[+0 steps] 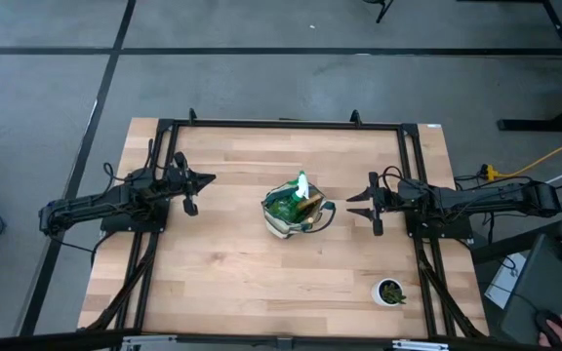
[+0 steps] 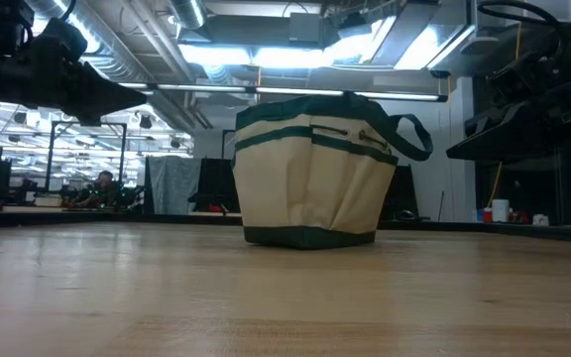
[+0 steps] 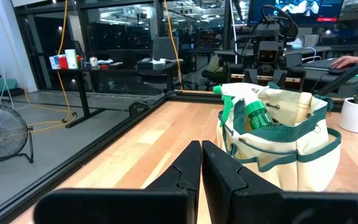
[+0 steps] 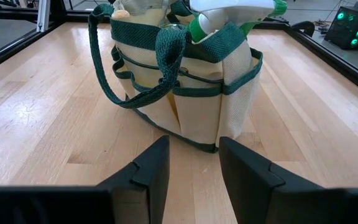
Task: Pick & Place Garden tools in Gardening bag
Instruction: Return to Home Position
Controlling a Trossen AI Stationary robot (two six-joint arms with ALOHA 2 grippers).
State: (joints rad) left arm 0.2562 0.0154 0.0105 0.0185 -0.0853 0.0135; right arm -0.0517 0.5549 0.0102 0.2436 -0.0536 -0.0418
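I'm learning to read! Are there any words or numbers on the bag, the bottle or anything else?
None can be read.
The gardening bag and spray bottle show no lettering.
The small boxes on the side table and the monitor are too small to read.

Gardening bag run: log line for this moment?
gardening bag: mid-table, upright; spray bottle: in bag; left gripper: shut, empty, left of bag; right gripper: open, empty, right of bag

No writing, label, brand, number or sign can be read. The soft cream canvas bag with dark green trim (image 2: 310, 178) shows plain cloth; the lit screen (image 3: 303, 6) in the room is too small to read.
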